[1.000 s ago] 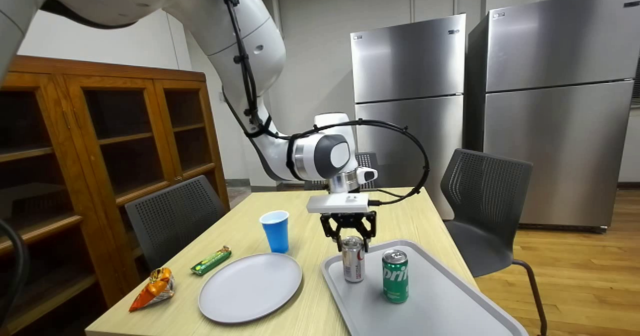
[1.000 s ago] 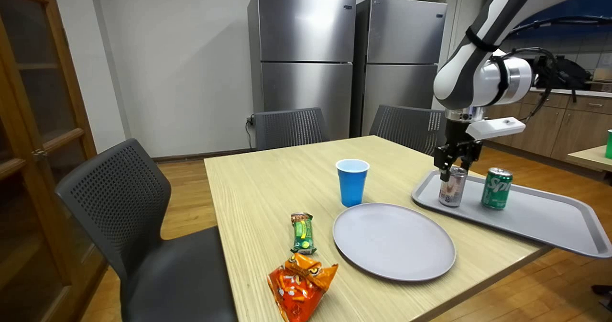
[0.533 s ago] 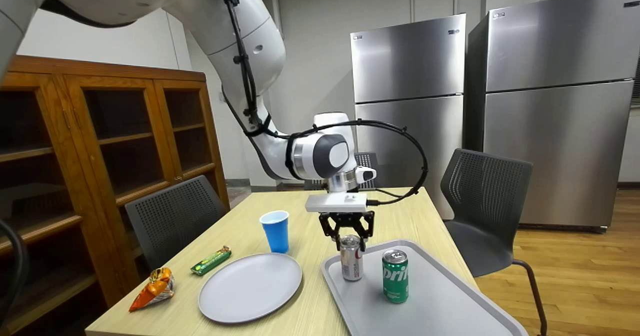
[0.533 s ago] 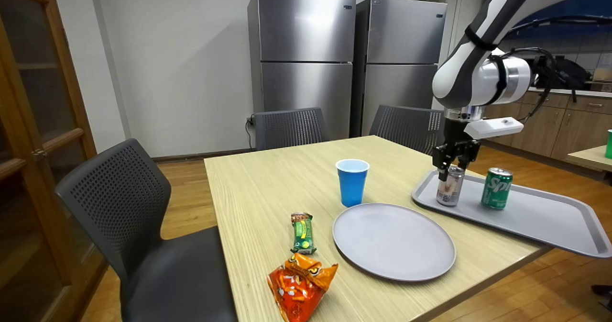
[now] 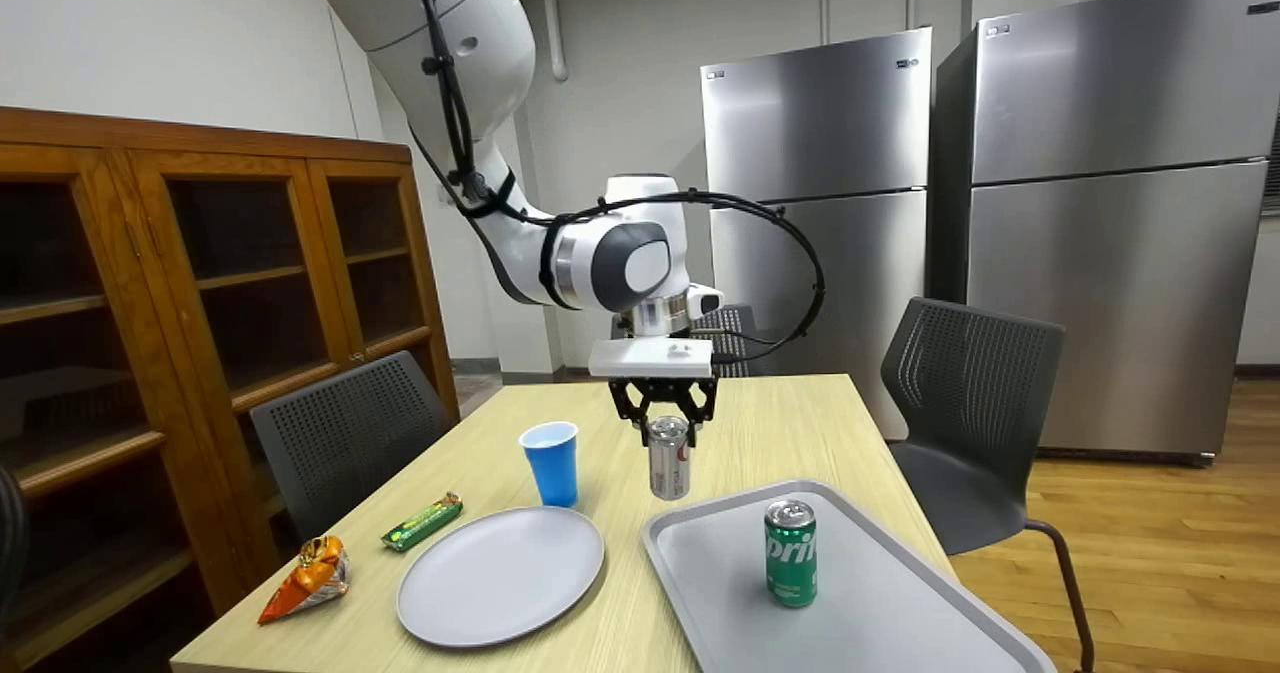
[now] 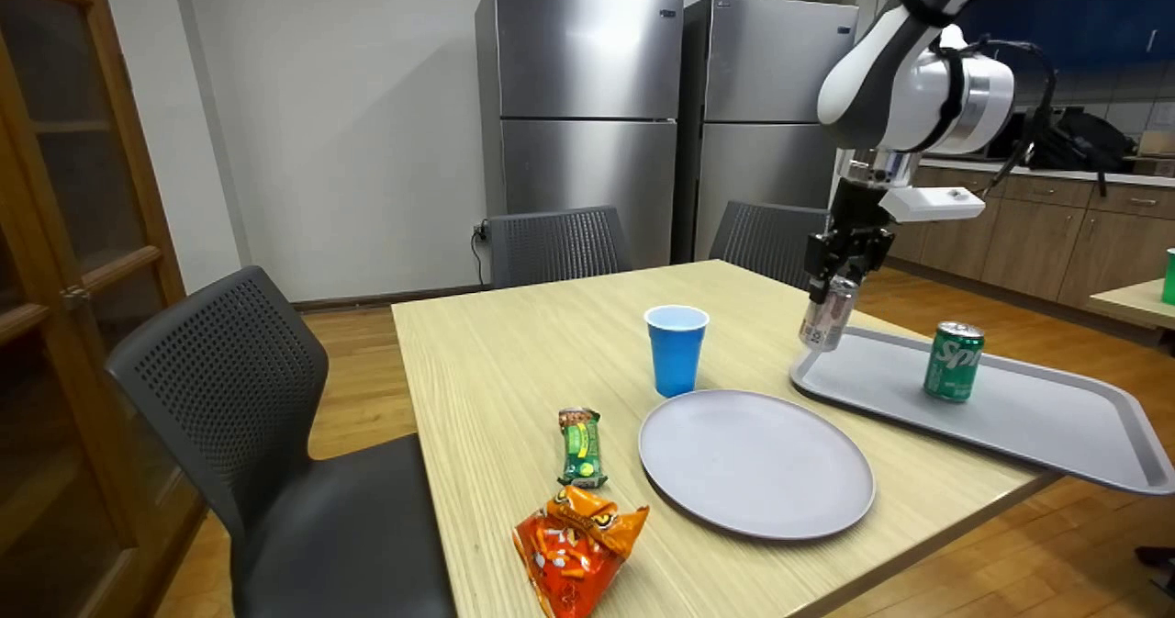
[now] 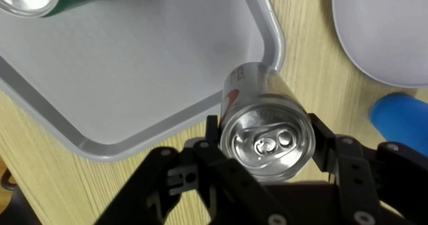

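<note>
One silver soda can hung tilted and raised near a rounded corner of the gray tray, the tool pinching its sides just below the lid. Its thin, smooth metal wall was judged slippery and dentable, its weight uncertain; the stiffer upper end, under moderate force, was the preferred hold. A cylindrical green Sprite can stood upright on the tray; past the wood-grained worktop stood two steel-finished refrigerators.

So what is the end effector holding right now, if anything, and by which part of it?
The end effector holds the silver can, gripping opposite sides of its body up near the top.
</note>
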You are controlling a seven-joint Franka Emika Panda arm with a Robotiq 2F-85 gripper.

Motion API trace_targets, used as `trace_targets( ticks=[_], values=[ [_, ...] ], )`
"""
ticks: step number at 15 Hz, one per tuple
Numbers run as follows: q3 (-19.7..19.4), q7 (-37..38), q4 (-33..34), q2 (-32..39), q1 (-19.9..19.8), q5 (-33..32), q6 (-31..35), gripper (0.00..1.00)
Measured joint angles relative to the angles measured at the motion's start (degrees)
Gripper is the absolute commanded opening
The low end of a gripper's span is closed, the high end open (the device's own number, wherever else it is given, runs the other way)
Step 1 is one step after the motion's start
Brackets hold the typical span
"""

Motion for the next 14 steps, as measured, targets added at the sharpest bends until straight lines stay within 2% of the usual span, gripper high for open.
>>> trace_targets(
  ticks=[7,14],
  values=[
    [3.8,-7.99,-5.66,-6.96,0.79,2.34,-0.47,0.39],
    [4.86,-14.34,-11.91,-11.03,5.51,2.96,-2.25,0.39]
  ],
)
